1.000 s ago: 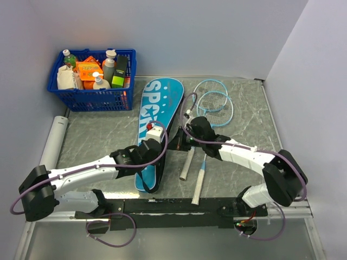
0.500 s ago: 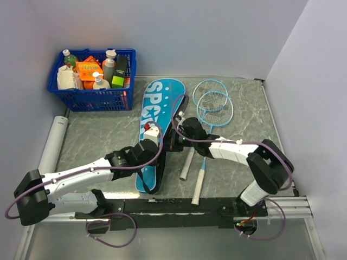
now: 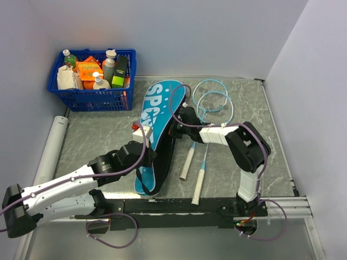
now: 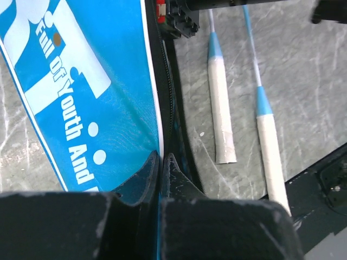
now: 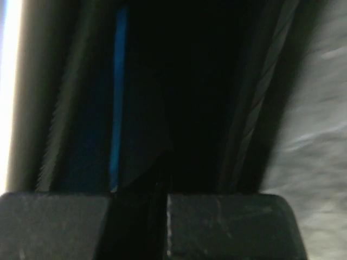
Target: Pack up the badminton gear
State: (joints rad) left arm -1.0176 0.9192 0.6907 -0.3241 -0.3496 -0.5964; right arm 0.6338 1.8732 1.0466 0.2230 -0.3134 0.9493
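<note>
"How many of each?"
"Two rackets (image 3: 216,107) lying right of one bag (image 3: 154,111). One basket (image 3: 89,98) far left."
"Grippers?"
"Left gripper (image 4: 161,160) pinches the bag's right edge, near end. Right gripper (image 5: 162,196) sits at its dark opening; grip unclear."

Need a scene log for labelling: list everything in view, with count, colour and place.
bag: 1, teal with white print, lengthwise at mid-table
rackets: 2, light-blue frames, white grips, right of bag, heads overlapping at the far end
basket: 1, blue, far left corner, full of bottles and packets
tube: 1, white, along the left edge of the table
table: 1, grey marbled, under everything
left tool: 1, black, shut on the bag's right edge near its near end
right tool: 1, black, at the bag's right edge further up; wrist view too dark to tell its grip
</note>
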